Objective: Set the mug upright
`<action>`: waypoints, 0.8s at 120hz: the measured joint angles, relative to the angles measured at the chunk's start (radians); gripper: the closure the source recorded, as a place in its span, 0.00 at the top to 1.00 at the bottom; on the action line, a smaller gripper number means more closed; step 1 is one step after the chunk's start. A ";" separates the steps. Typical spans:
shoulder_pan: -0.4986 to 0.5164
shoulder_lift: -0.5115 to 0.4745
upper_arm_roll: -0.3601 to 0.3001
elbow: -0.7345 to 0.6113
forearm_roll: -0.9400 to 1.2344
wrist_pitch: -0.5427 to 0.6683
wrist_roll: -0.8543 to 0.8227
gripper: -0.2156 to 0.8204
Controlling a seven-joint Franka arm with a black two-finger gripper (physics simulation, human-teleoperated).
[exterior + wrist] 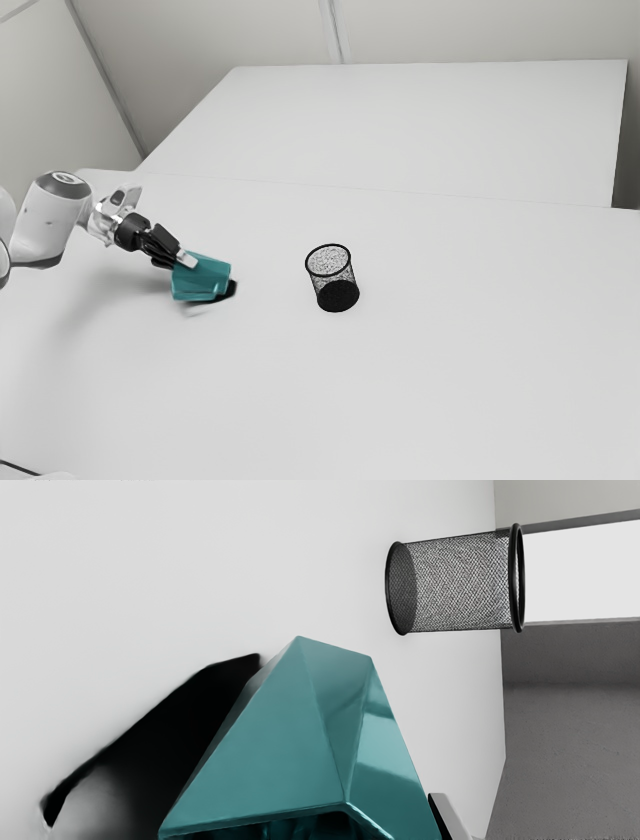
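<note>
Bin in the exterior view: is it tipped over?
No, the bin stands on its dark base on the table, open rim up.

white arm [42, 222], grey joint cap [64, 182], black claw [182, 262], seemingly pale-tipped

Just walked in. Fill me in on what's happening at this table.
The robot arm has its gripper right at a teal mug, which is not upright: it lies over sideways, its open end toward the gripper. Whether the mug is held or lifted off the table, I can't tell. A black mesh cup stands upright, apart from the mug, farther toward the exterior view's right.
</note>
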 joint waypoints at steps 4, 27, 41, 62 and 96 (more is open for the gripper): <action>-0.001 0.000 0.000 0.000 0.000 0.000 0.002 0.10; -0.001 -0.002 -0.003 0.000 0.002 0.003 0.011 0.06; -0.004 -0.016 -0.012 0.002 0.009 0.011 0.019 0.05; -0.080 -0.133 -0.013 0.003 0.100 0.053 0.015 0.04; -0.237 -0.368 -0.055 -0.140 0.424 0.236 -0.101 0.04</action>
